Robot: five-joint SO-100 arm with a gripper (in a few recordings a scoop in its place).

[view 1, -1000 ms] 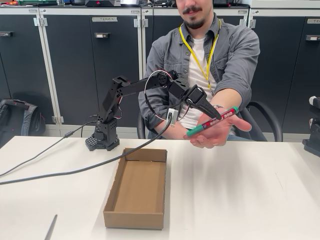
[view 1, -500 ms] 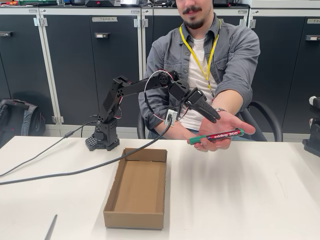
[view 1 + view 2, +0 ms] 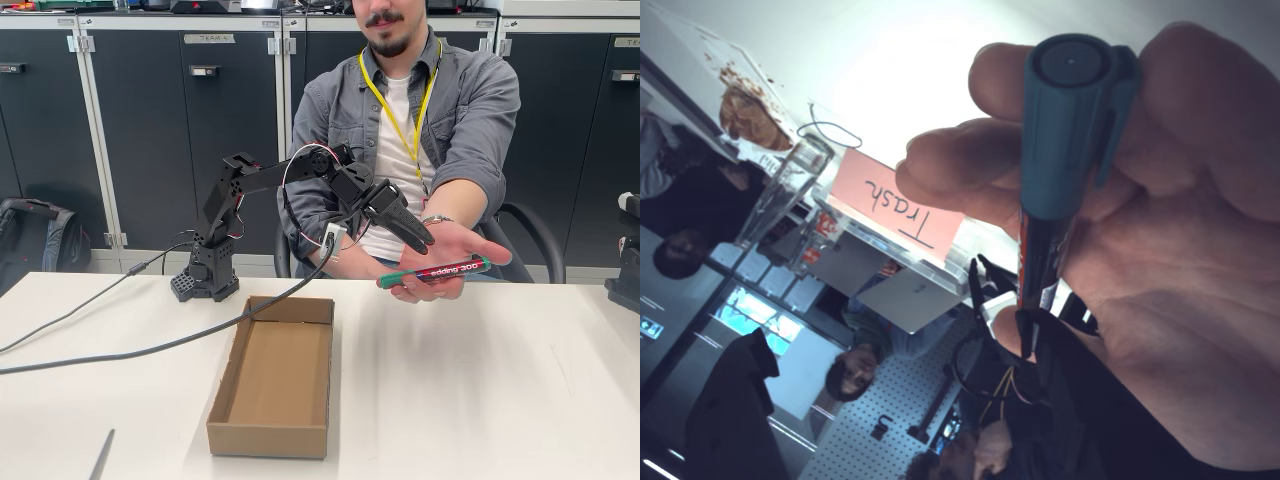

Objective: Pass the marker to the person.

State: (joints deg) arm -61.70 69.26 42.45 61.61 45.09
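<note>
A white bench [image 3: 480,400] carried an open cardboard box [image 3: 272,378] nearest the camera, with a thin grey rod [image 3: 101,455] at seven o'clock of it. Beyond, the black arm [image 3: 270,175] reached toward three o'clock — its tool [image 3: 418,238] hovered just above the marker [image 3: 434,272], jaws fully open, pinching nothing. The marker lay across the person's [image 3: 410,90] open hand [image 3: 440,262] — green cap [image 3: 1068,125] foremost in the wrist view.

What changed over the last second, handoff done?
Looks done. The gripper let go of the marker, which dropped from tilted to nearly level across the person's hand. The gripper drew back toward the left of the fixed view, now just above the palm. The cardboard box, cable and arm base stayed put.
</note>
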